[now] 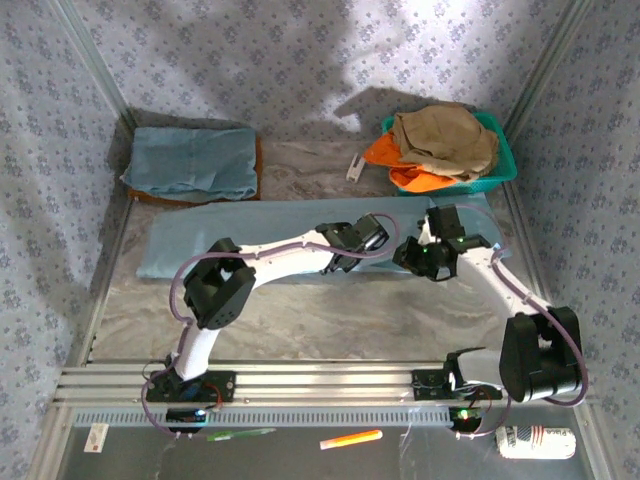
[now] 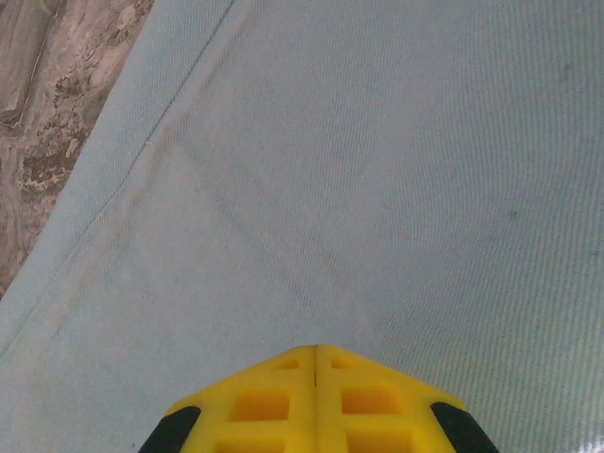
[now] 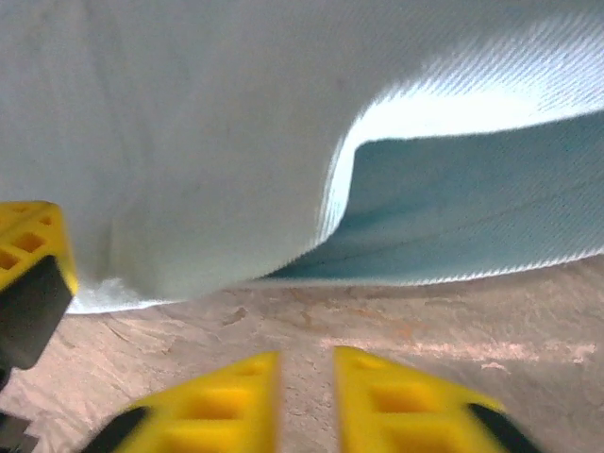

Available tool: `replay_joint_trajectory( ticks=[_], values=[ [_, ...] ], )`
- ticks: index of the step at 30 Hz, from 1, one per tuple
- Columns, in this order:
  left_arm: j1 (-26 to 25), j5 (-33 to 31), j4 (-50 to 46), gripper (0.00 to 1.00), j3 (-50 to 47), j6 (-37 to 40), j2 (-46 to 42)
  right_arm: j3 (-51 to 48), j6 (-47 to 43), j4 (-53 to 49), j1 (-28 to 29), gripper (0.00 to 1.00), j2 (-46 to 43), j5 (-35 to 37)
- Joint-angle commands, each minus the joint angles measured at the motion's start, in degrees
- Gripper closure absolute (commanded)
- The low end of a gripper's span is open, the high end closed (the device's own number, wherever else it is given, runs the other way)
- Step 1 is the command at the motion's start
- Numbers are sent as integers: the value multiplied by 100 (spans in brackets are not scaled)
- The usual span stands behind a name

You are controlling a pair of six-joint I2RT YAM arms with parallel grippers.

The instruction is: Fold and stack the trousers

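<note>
Left claw (image 2: 314, 349) sits pressed together over the trousers (image 2: 377, 170); I see my right claw (image 3: 307, 357) slightly spread, empty, above the worktop (image 3: 453, 326).

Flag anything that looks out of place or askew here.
The trousers do not lie fully flat: in the right wrist view one edge is lifted and curled, baring a darker layer beneath. An orange garment spills over the rim of the basket. Nothing looks damaged.
</note>
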Motion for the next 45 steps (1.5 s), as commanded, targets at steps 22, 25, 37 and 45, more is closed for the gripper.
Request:
replay_joint_trajectory(
  ticks=[22,25,37,45],
  values=[
    [-46,14,999,51,-1421,614,-507,756,-341,350,426,84,1649,215],
    [6,87,899,75,-1329,597,-614,875,-353,355,496,77,1838,135],
    [113,163,804,100,-1381,590,-920,1369,-415,420,838,70,2327,77],
    [279,631,603,100,-1321,577,-1233,1023,-455,752,1209,72,2203,-555]
  ],
)
